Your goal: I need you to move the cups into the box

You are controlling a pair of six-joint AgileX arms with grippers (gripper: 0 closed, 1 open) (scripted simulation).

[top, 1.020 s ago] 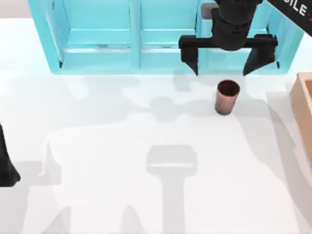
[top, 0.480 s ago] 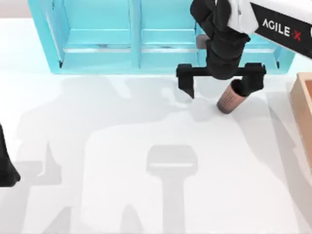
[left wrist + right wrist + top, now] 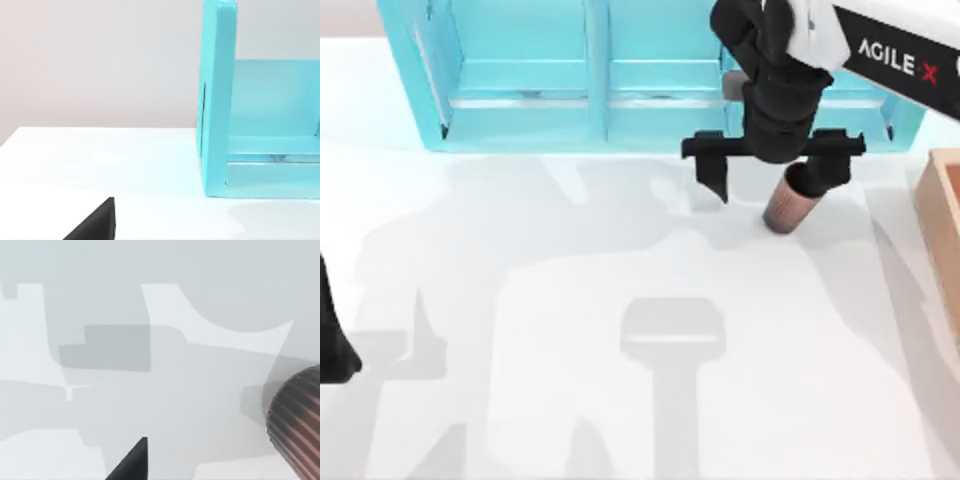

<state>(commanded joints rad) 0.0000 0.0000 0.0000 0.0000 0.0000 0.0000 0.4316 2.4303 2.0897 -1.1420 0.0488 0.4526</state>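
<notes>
White table (image 3: 570, 400), turquoise shelf unit (image 3: 530, 70) behind. Right gripper (image 3: 775, 172) spread wide, off-centre over copper cup (image 3: 788, 207); right finger (image 3: 832, 168) at rim. Risk: closing tips cup. Left arm parked at left edge.

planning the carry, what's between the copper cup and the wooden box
Nothing: in the top view only bare white table separates the copper cup from the box at the right edge. The right claw is open over the cup.

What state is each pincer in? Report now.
Left pincer: parked at the table's left edge, cannot be told.
Right pincer: open, one finger against the tilted copper cup, not gripping it.
</notes>
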